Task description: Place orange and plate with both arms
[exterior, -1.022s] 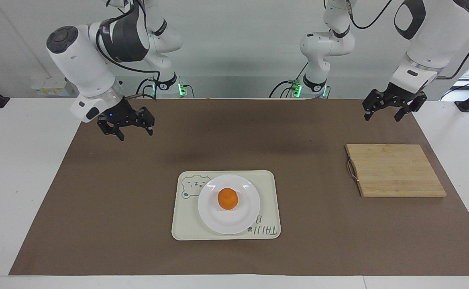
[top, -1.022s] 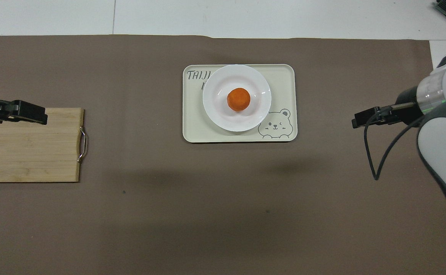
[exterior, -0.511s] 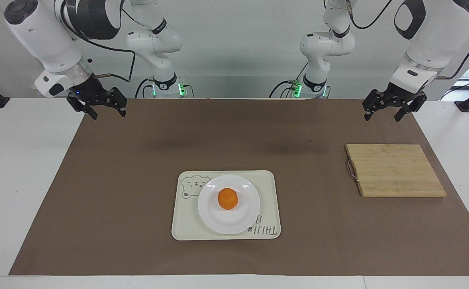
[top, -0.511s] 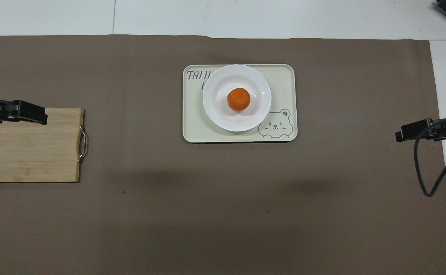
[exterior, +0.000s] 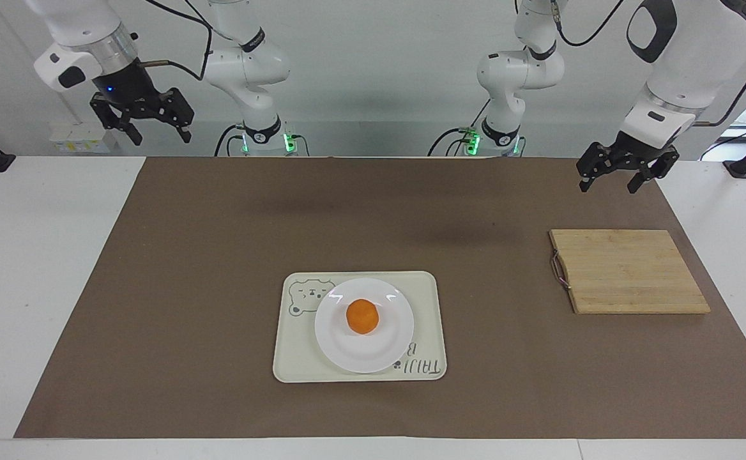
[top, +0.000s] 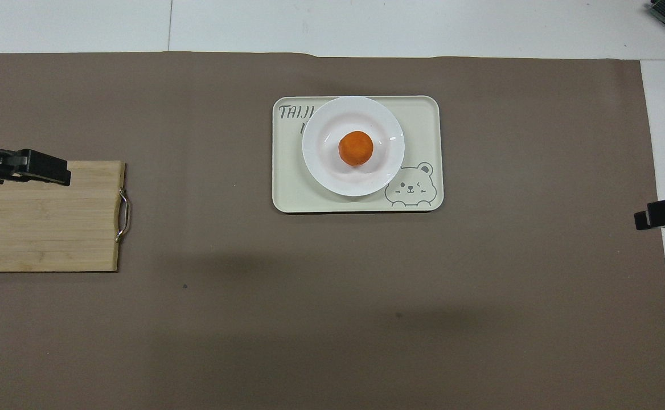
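On tray: the plate (exterior: 364, 325) sits on the cream tray (exterior: 296, 358), the orange (exterior: 363, 316) in its centre.
Left hand (exterior: 616, 177): released, empty, over the surface at 12 o'clock of the cutting board (exterior: 628, 271).
Right hand (exterior: 157, 130): released, empty, raised high.
Handling: plate probably glossy, fragile; take the rim. Orange can roll.
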